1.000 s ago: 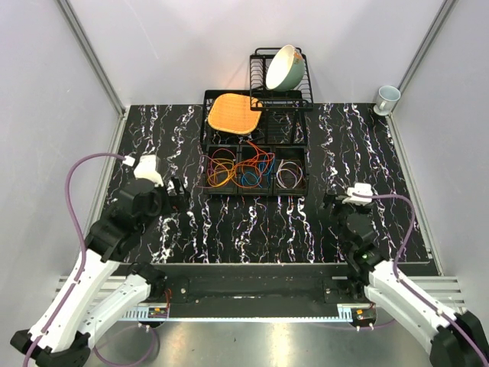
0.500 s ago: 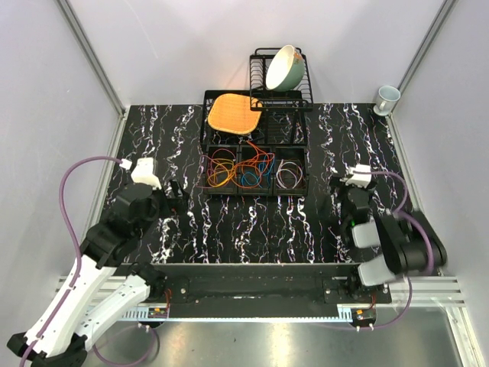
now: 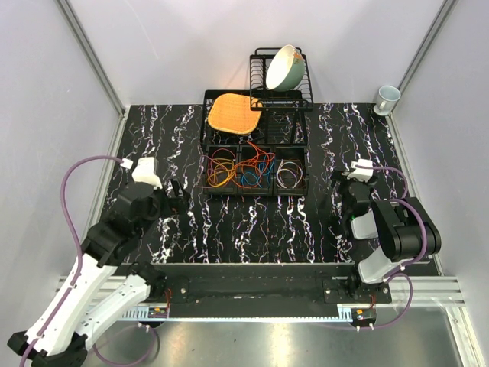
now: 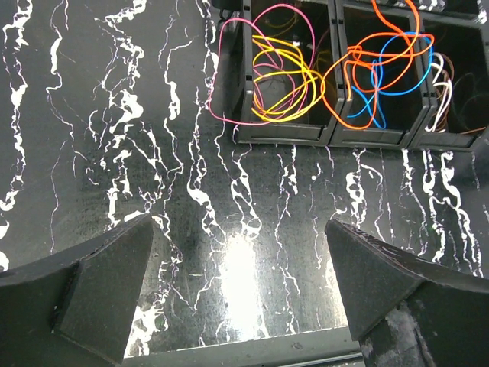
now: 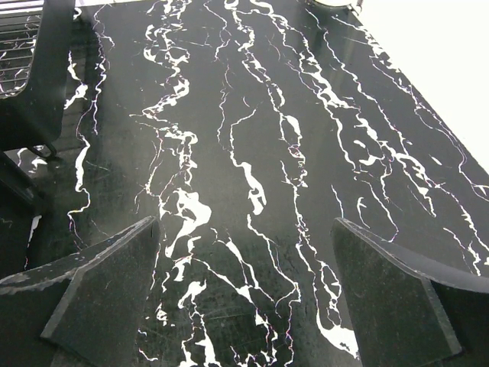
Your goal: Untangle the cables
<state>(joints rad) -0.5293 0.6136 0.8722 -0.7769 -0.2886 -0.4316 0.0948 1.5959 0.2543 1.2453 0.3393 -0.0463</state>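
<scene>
pale walls (image 3: 153, 46), black marbled table (image 3: 252, 229)

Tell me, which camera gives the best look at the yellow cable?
The left wrist view: the yellow cable shows close up, looped in the leftmost bin. The top view shows it only as a tiny thread among the tangle. The right wrist view shows none of it, just tabletop.

text: none legible | labels: none | numbers: none

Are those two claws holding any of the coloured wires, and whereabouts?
Nothing is held. The left gripper and right gripper both stand open and empty; the cables lie apart from them, mostly in the black tray.
</scene>
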